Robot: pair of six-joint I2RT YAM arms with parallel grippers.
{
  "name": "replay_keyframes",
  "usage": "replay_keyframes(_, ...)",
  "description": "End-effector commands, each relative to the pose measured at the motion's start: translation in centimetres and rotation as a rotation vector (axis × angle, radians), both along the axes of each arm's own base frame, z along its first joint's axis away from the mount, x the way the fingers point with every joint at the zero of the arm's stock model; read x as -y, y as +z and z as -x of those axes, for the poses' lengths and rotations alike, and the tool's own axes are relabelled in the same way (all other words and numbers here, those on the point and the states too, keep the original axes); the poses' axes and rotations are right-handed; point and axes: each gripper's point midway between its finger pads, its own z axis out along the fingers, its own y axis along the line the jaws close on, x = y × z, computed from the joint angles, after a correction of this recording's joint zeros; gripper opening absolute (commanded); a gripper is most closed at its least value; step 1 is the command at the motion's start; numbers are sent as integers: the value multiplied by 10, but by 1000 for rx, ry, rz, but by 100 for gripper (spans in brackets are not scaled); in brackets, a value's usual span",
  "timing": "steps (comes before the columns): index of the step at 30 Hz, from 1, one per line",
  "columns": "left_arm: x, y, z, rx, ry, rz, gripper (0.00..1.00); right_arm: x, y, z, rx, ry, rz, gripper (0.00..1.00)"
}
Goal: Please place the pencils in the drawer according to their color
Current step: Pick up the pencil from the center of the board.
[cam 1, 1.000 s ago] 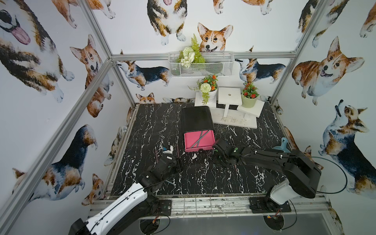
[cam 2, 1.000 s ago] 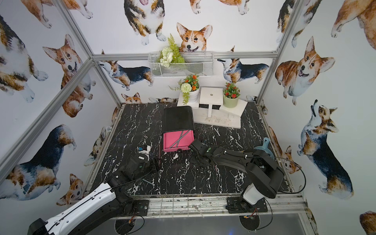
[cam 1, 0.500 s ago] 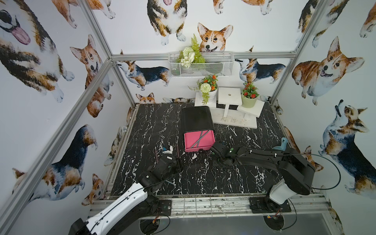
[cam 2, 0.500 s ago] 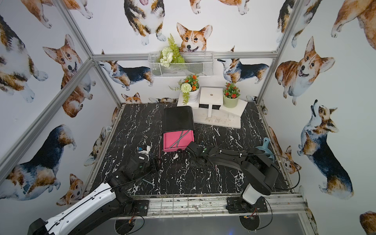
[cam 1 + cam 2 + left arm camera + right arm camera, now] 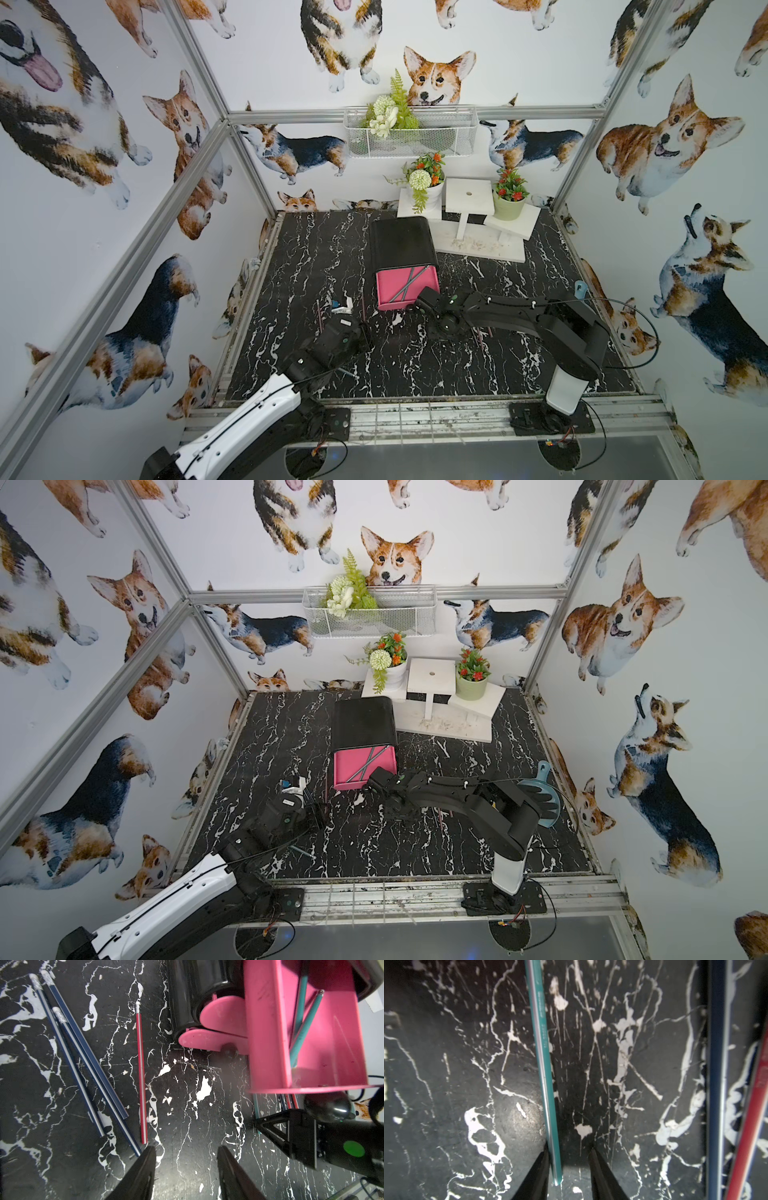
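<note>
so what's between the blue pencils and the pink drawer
One red pencil on the table, one end close to the blue pencils, clear of the pink drawer; the left wrist view shows it.

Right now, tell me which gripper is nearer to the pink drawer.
Right. The right gripper is down just in front of the pink drawer, at its open end; the left gripper sits farther off, to its side.

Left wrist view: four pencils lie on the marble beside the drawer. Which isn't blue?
The red-striped pencil, lying on its own between the three dark blue pencils and the pink drawer.
</note>
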Motion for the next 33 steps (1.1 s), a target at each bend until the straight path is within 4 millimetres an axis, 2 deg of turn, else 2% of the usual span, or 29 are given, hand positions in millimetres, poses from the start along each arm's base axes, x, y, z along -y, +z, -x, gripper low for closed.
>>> replay_keyframes(1, 0, 5, -3, 21, 5, 0, 53, 33, -9, 9, -29, 13, 153, 35)
replay_keyframes(3, -1, 4, -3, 16, 4, -3, 53, 34, -7, 4, -13, 16, 162, 33)
replay_keyframes(7, 0, 4, -3, 14, 4, -3, 53, 35, -12, -3, -21, 20, 133, 21)
replay_keyframes(10, -1, 4, -3, 14, 7, -6, 53, 35, -18, -3, -43, 18, 90, 10)
replay_keyframes(14, -1, 3, -3, 14, 10, -6, 53, 36, -24, 0, -71, 9, 51, 2)
replay_keyframes(19, -1, 3, -3, 13, 10, -9, 53, 44, -27, 3, -80, -6, 46, 0)
replay_keyframes(23, -2, 4, -4, 14, 13, -15, 53, 46, -11, 2, -44, 1, 29, 0)
replay_keyframes(33, -4, 3, -8, 17, 33, -34, 53, 57, 53, 5, 68, -26, -72, 0)
